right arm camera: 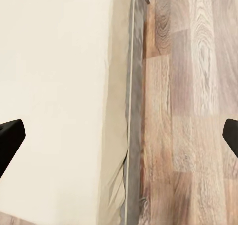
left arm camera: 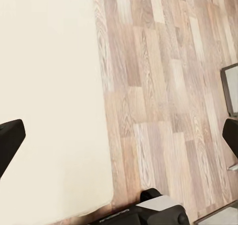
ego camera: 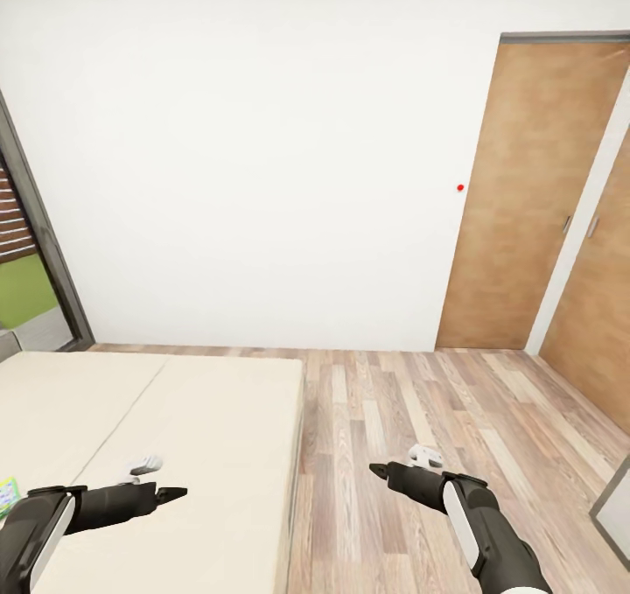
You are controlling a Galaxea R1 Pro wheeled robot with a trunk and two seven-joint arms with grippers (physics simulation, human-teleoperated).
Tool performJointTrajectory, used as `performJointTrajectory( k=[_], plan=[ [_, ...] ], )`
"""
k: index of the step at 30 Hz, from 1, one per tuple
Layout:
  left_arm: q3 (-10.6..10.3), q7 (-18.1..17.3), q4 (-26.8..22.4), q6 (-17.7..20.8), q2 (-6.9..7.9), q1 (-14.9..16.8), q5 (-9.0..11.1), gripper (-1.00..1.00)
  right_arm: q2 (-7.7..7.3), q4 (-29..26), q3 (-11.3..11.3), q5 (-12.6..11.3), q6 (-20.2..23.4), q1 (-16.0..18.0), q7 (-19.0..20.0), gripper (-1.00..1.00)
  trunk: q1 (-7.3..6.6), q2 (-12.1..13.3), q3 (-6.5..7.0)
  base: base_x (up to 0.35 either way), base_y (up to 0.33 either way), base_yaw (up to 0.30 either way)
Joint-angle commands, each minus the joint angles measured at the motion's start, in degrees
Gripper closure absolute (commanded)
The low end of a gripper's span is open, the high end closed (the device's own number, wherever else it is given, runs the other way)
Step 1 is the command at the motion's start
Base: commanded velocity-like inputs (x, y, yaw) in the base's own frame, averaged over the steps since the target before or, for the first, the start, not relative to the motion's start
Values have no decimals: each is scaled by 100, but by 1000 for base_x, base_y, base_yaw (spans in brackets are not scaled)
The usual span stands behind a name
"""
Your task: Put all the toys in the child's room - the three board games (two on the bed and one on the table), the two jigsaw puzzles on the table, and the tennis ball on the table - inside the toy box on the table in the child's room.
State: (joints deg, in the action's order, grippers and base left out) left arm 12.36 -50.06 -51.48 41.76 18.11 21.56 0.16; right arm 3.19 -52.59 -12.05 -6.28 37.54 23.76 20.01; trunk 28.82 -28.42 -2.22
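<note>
Window glass (ego camera: 26, 288) with a grey frame is seen at the far left of the head view, with green and brown outside. Below it the bed (ego camera: 175, 419) is spread wide, with a beige mattress. A small bit of a green and white game box (ego camera: 7, 493) is seen on the mattress at the very left edge; which game it is cannot be told. The left gripper (ego camera: 171, 493) is held above the mattress, near that box but not touching it. In the left wrist view its two black fingers (left arm camera: 10, 143) are spread far apart, and nothing is held between them. The wood floor (ego camera: 420, 419) is laid to the right of the bed. The right gripper (ego camera: 378, 470) is held over the floor, just past the bed's edge. In the right wrist view its fingers (right arm camera: 10, 135) are also spread wide, with nothing held. Two brown doors (ego camera: 534, 192) are set in the white wall (ego camera: 262, 139) at the right.
</note>
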Motion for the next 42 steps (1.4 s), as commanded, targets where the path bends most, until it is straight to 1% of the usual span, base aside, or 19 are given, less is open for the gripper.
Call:
performJointTrajectory(
  k=[1,17,34,42],
  plan=[
    [10,-21,-2,46,-1,6,1,-100,6,-6,-24,-40,43,5,3,-100,3,-12,-13,7,34,-6],
    [8,-18,-2,59,-1,6,-5,-100,8,-6,-19,-40,43,5,3,-100,3,-12,-12,1,162,-1],
    [3,-19,-2,60,1,6,-6,-100,15,-6,-19,-31,21,5,-6,-100,3,-12,-12,0,271,0],
    [3,-18,-2,60,7,6,-7,-100,22,-6,-16,-63,28,5,-6,-100,3,-12,-12,0,279,0]
  ],
)
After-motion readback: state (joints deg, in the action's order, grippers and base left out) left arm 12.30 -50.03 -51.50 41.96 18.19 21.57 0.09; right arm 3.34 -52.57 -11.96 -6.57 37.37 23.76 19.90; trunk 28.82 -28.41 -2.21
